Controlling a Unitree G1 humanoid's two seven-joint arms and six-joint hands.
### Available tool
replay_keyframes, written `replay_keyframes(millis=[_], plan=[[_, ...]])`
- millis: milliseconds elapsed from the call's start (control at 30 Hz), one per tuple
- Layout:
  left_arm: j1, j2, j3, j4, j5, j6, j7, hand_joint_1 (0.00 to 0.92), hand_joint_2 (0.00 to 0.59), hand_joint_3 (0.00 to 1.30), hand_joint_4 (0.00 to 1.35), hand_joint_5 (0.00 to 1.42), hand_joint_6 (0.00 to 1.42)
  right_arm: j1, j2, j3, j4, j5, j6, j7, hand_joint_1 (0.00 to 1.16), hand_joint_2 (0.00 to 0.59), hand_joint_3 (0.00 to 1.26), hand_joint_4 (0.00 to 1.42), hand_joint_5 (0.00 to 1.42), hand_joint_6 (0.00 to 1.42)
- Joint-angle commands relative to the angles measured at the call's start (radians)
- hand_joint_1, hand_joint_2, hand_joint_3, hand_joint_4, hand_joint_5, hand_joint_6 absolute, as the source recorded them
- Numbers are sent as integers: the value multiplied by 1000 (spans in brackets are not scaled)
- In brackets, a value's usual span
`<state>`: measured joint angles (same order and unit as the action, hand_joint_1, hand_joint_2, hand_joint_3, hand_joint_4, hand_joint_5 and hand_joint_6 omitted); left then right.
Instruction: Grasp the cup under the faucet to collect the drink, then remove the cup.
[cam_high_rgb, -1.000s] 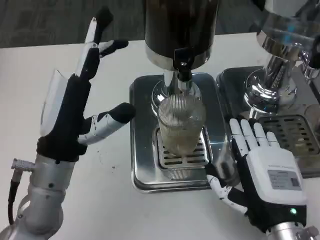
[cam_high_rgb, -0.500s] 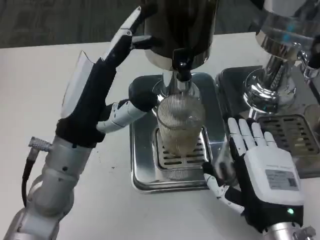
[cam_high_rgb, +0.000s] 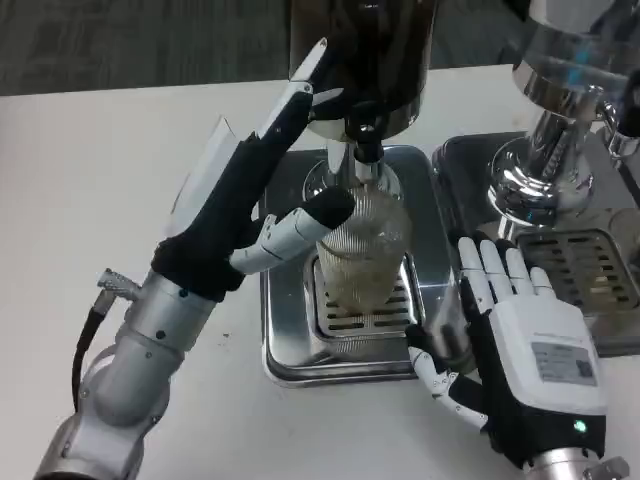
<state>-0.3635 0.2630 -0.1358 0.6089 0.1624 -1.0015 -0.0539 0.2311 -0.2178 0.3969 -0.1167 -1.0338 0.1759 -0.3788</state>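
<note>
Under the faucet sits the cup; the left hand spreads wide beside it; the right hand lies flat, fingers apart.

A clear ribbed glass cup, part-filled with pale drink, stands on the slotted grate of a shiny steel drip tray, directly under the black faucet of a dark cylindrical dispenser. The left hand reaches in from the left, fingers spread, its thumb still clear of the cup. The right hand lies flat on the white table just beside the tray. A second chrome dispenser stands further right.
</note>
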Motion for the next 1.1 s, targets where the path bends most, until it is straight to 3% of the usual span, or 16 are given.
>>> replay_keyframes(millis=[33, 433, 1100], plan=[[-18, -8, 5, 23, -3, -6, -22, 0, 116, 134, 55, 292, 306, 11, 1, -5, -11, -1, 5, -15, 313, 410, 0, 0, 0, 32], [10, 12, 9, -4, 51, -66, -14, 0, 130, 259, 178, 379, 395, 9, 0, -6, -6, 5, -1, -10, 314, 410, 0, 0, 0, 32], [15, 87, -8, -29, 409, -101, 212, 0, 132, 299, 187, 389, 404, 5, 1, -12, 3, 20, -11, -8, 325, 411, 0, 0, 0, 34]])
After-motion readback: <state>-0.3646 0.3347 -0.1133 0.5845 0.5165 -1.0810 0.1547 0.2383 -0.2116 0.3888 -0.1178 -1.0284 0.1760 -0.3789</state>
